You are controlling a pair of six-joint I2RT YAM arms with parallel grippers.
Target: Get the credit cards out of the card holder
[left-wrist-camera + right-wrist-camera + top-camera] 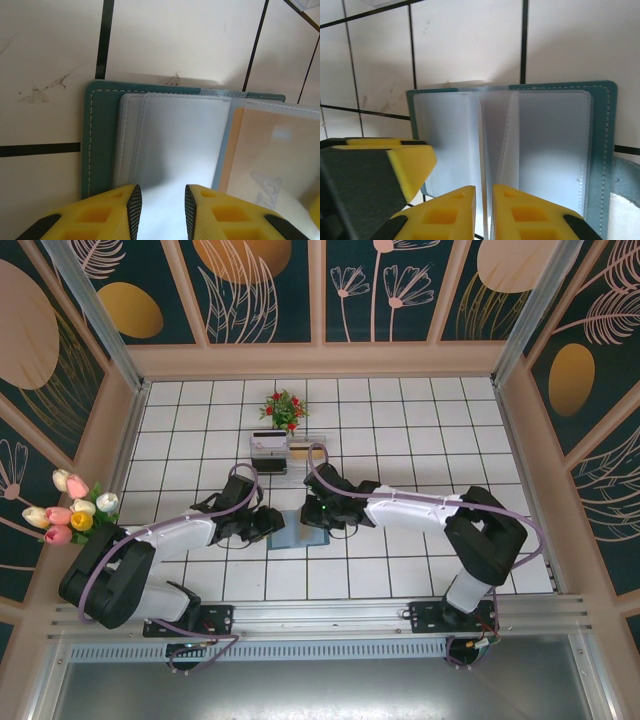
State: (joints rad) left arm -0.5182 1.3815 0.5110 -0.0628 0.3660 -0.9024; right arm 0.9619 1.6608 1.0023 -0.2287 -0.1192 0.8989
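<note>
The teal card holder (97,140) lies open on the white tiles, its clear inner sleeves (175,140) fanned out. A tan credit card (270,155) sits inside the sleeve on the right of the left wrist view. My left gripper (161,192) hovers low over the sleeves, jaws apart with nothing between them. My right gripper (484,192) is part open around the thin upright edge of a clear sleeve page (487,135) at the holder's (602,150) fold. Seen from above, both grippers (272,523) (318,512) meet over the holder (290,538).
A clear acrylic rack (276,452) stands two tiles behind the holder, with a small potted flower (284,410) behind it. A tulip bunch (75,508) hangs at the left wall. One yellow finger of the left gripper (410,165) is close beside the right one.
</note>
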